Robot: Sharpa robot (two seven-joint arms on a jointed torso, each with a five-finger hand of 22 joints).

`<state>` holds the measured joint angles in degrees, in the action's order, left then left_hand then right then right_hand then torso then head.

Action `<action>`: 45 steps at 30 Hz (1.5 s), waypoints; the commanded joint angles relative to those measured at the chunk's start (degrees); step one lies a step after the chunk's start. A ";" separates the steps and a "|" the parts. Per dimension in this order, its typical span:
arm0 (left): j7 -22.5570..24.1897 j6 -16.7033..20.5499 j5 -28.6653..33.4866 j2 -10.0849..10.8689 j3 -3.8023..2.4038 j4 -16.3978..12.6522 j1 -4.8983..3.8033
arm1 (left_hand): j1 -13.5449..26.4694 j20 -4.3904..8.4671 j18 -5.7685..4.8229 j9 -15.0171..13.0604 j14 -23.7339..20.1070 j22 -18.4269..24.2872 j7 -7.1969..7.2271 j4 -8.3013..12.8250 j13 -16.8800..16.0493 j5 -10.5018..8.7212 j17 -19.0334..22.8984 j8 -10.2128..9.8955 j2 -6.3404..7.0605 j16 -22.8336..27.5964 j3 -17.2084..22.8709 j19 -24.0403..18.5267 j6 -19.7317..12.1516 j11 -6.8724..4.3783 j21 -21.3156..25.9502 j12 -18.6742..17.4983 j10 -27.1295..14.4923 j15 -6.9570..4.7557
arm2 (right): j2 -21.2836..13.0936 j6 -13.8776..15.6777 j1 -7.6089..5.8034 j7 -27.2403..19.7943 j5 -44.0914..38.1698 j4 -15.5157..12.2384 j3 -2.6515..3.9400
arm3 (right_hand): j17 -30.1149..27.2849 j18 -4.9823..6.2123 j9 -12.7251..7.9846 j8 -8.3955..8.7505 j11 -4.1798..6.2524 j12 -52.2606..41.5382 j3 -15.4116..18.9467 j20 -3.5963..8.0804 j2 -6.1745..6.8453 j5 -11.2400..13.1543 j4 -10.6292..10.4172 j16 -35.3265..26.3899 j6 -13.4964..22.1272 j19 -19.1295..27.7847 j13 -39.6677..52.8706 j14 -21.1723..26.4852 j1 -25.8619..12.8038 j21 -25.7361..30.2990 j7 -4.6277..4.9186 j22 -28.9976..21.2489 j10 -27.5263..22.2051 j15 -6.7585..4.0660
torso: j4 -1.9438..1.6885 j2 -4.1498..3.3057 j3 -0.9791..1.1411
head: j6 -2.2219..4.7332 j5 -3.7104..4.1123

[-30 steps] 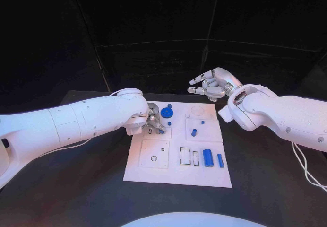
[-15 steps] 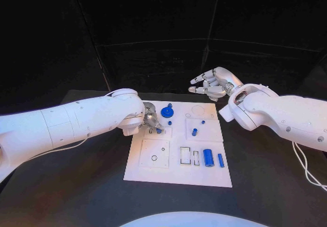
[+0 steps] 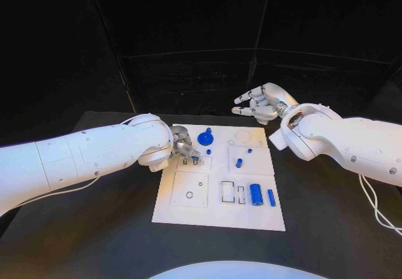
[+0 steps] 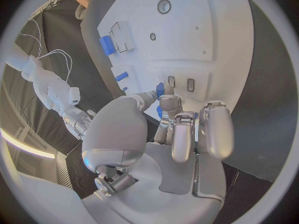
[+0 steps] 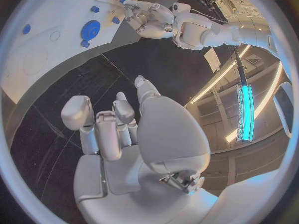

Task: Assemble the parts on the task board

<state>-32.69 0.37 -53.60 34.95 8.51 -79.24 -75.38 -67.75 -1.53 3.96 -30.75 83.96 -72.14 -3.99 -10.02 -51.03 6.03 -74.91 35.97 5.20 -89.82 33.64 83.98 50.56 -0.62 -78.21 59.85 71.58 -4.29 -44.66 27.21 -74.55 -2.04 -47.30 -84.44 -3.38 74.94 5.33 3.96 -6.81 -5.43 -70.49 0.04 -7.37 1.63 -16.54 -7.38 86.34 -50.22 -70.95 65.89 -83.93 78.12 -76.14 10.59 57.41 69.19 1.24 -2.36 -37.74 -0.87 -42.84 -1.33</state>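
Pinching a small blue part (image 4: 160, 89) between thumb and fingertips, the left hand (image 3: 184, 149) hangs low over the task board (image 3: 219, 218) at its left-hand upper quarter. The part sits at the very tips of the fingers, its long axis running roughly along them, pointing away from the palm toward the board. Just ahead of the fingertips lie two small rectangular slots (image 4: 181, 83), side by side; judged target for this part, though the pictures do not show whether the part touches the board yet. The remaining fingers of this hand are curled loosely alongside, not spread.

Just beyond the left hand stands the blue disc part (image 3: 205, 138), and to the right of that, nearer the robot, a small blue peg (image 3: 239, 163) upright in its own panel. Nearer the robot than the hand lie two blue cylinders (image 3: 256, 195), long axes running toward the robot, beside open rectangular recesses.

Right hand (image 3: 263, 103) is well apart, hovering past the board's far edge, fingers loosely curled in with nothing between them. Left hand is plainly nearer the slots; the coming move looks to turn on aligning the part's long axis with a slot before lowering.
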 commanded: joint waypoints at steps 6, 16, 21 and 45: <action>3.32 6.48 -4.64 0.55 0.01 -0.85 1.59 | 0.72 -0.08 -0.34 -0.17 6.04 -0.16 0.45 10.73 0.06 0.36 -15.09 0.30 -0.04 -0.18 11.15 0.41 0.10 -0.32 -0.16 -0.36 0.15 -0.30 | -0.19 -0.32 -0.09 -0.65 -0.13 0.02 0.04 | 6.43 1.13 0.00 -0.46 0.09 0.00 0.63 0.19 -0.50 -1.86 0.10 -0.29 0.08 0.32 -0.29 -4.01 0.30 0.45 -0.30 -0.17 -0.12 -0.28 | 0.09 0.00 -0.05 | -0.01 -0.41; 2.90 4.79 -5.92 -0.25 0.01 0.54 2.37 | 0.75 -0.06 -0.35 -0.20 6.04 -0.23 0.46 10.83 0.07 0.39 -15.09 0.34 0.00 -0.18 11.24 0.44 0.10 -0.33 -0.20 -0.35 0.22 -0.31 | -0.04 -0.31 -0.09 -0.64 -0.13 0.18 0.03 | 6.39 1.14 0.00 -0.49 0.09 0.02 0.67 0.20 -0.53 -2.16 0.11 -0.31 0.08 0.32 -0.33 -4.00 0.38 0.48 -0.30 -0.21 -0.15 -0.29 | 0.10 -0.09 -0.04 | -0.23 -0.35; 2.51 3.44 -5.93 -0.47 0.01 0.83 2.44 | 0.82 -0.04 -0.36 -0.27 6.04 -0.28 0.47 10.99 0.24 0.47 -15.09 0.43 0.10 -0.18 11.40 0.46 0.11 -0.35 -0.23 -0.45 0.25 -0.33 | 0.05 -0.39 -0.09 -0.71 -0.13 0.26 0.03 | 6.39 1.15 0.00 -0.50 0.09 0.12 0.69 0.20 -0.55 -2.31 0.11 -0.31 0.08 0.37 -0.45 -4.01 0.41 0.52 -0.31 -0.29 -0.26 -0.29 | 0.11 -0.08 -0.07 | -0.35 -0.38; 1.37 0.63 -5.84 -0.51 0.00 1.28 2.47 | 1.95 0.07 -0.40 -0.75 6.04 -0.47 0.56 11.45 0.24 5.40 -15.09 1.06 0.84 -0.18 11.80 0.52 0.23 -0.44 -0.28 -0.35 0.70 -0.42 | 0.21 -0.45 -0.08 -0.79 -0.13 0.44 0.03 | 6.41 1.15 0.00 -0.51 0.09 0.15 0.79 0.20 -0.49 -2.43 0.08 -0.31 0.09 0.35 -0.50 -4.01 0.36 0.52 -0.30 -0.27 -0.30 -0.29 | 0.10 -0.05 -0.03 | -0.65 -0.35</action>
<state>-31.02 2.08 -59.09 34.54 8.54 -77.98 -72.85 -65.69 -1.54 3.97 -31.46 83.95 -72.52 -3.79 -8.83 -50.84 11.14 -74.91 36.63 6.75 -89.82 34.83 83.98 50.79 -0.83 -78.21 59.62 71.99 -4.29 -44.51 27.02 -74.54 -2.23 -47.30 -83.95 -3.39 74.92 5.32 3.95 -7.10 -5.43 -70.49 0.62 -7.37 1.41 -18.81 -7.35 86.35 -50.22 -70.95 65.44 -83.93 78.34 -75.87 10.59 57.20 69.19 1.24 -2.26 -37.79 -0.90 -43.45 -1.63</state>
